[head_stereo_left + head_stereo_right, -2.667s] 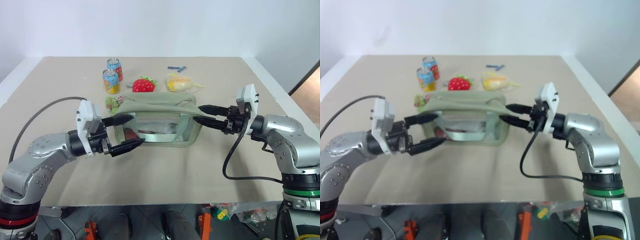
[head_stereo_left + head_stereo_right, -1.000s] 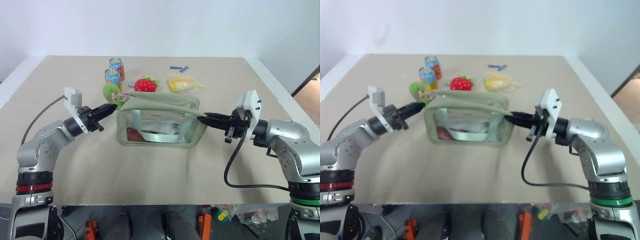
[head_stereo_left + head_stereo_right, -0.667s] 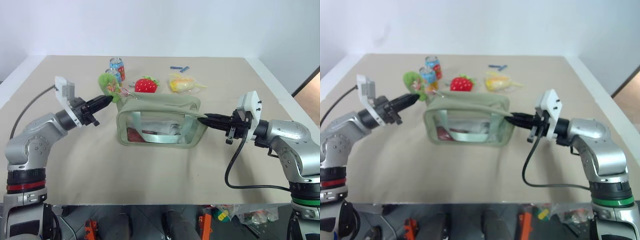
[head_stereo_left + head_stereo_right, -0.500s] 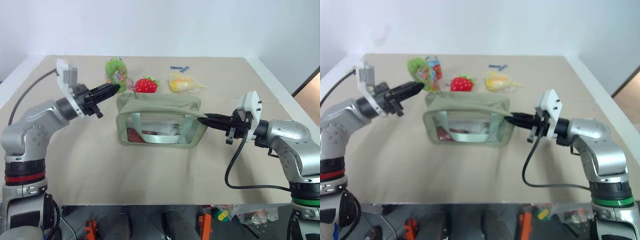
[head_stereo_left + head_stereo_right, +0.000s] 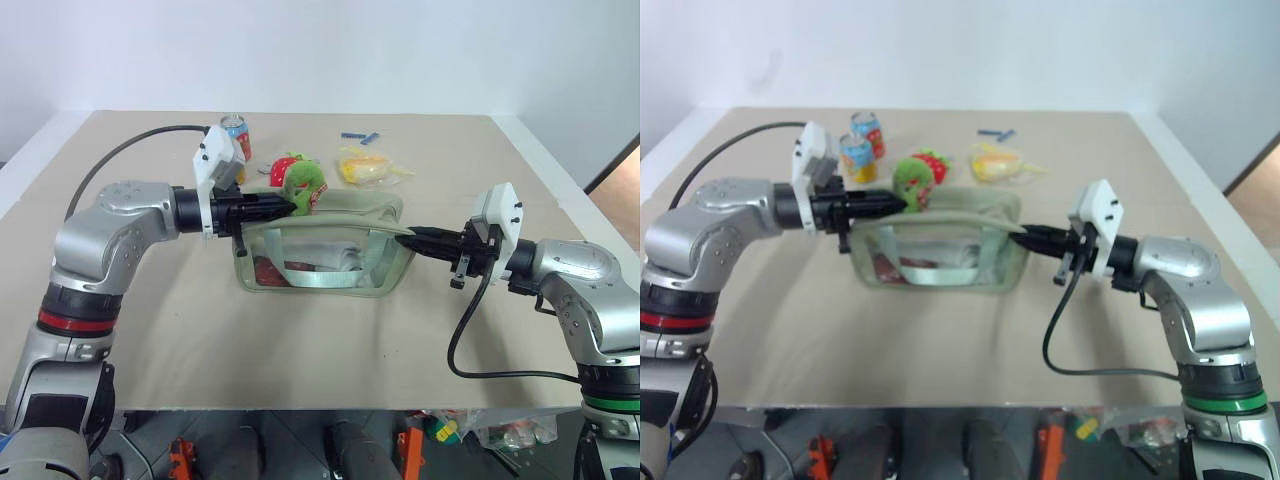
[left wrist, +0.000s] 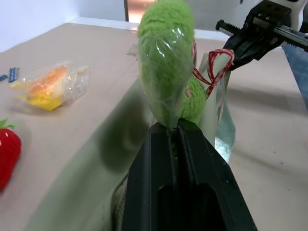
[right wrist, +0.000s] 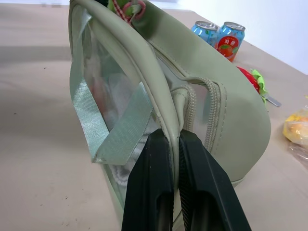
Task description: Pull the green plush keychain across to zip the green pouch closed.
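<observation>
The green pouch [image 5: 345, 212] stands upright on the table, its clear window [image 5: 318, 255] facing me. My left gripper [image 5: 288, 207] reaches in level from the left over the pouch's top and is shut on the green plush keychain [image 5: 303, 184]. The wrist view shows the fuzzy charm [image 6: 166, 72] pinched between the fingertips [image 6: 159, 132], with a red cord beside it. My right gripper [image 5: 403, 232] is shut on the pouch's right end, clamping the seam [image 7: 174, 115] by the zipper. The keychain hangs above the left part of the pouch's top.
Two drink cans [image 5: 853, 156] stand behind the pouch at the left. A red strawberry plush [image 5: 281, 168] sits partly behind the keychain. A yellow crinkly packet [image 5: 368, 165] and a small blue item [image 5: 356, 135] lie farther back. Bare table surrounds the front.
My left gripper has carried the keychain up and to the right, from beyond the pouch's left end to over its top. The right gripper has kept still on the right end.
</observation>
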